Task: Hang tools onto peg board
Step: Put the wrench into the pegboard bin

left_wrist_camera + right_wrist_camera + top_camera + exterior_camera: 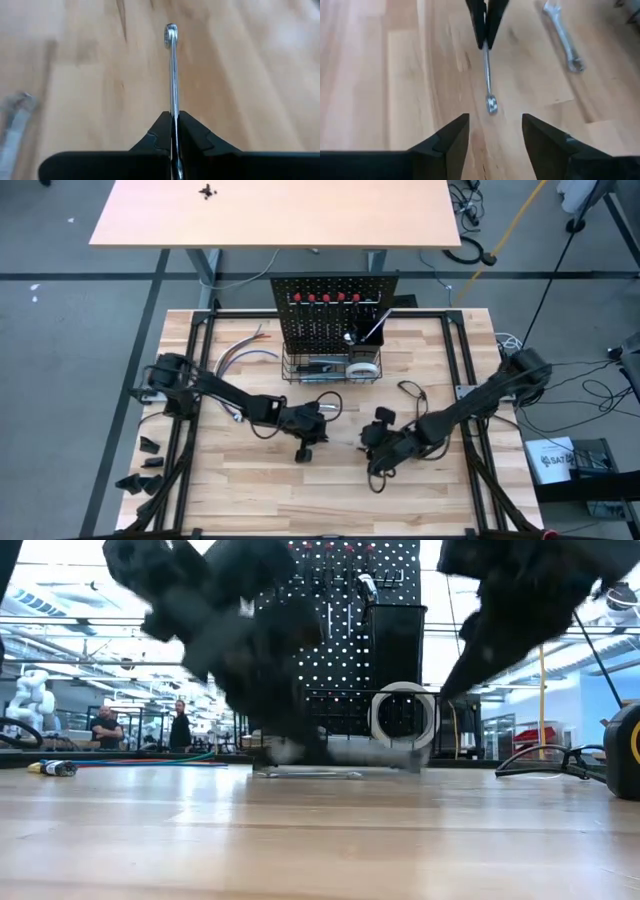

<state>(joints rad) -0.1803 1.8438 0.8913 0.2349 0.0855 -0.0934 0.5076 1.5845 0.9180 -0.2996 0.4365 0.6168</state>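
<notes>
Both arms meet low over the middle of the wooden table [240, 500], near the front. The left gripper [173, 131] has its two dark fingers pressed tight on the shaft of a slim silver wrench [172, 75], which sticks straight out ahead of it with the ring end free above the boards. The right gripper [495, 131] faces it from the other side, fingers spread apart with nothing between them; the ring end of that same wrench hangs just in front of the gap.

A second silver wrench [563, 37] lies flat on the table a little off to one side of the held one.

At the far middle of the table stands the peg board [330, 315], upright and black, with a row of red-handled screwdrivers [325, 298] hanging along its top. The wire basket [332, 367] runs along its base, with the white tape roll [364, 366] sitting at its right end and some dark tool beside it that I can't quite make out from here. Left of the board a few thin curved pieces [245, 348] rest on the wood, possibly cables or more tools. On the right edge, at table level, a yellow-black tape measure [626, 750] sits on the surface. People stand well back in the room.
</notes>
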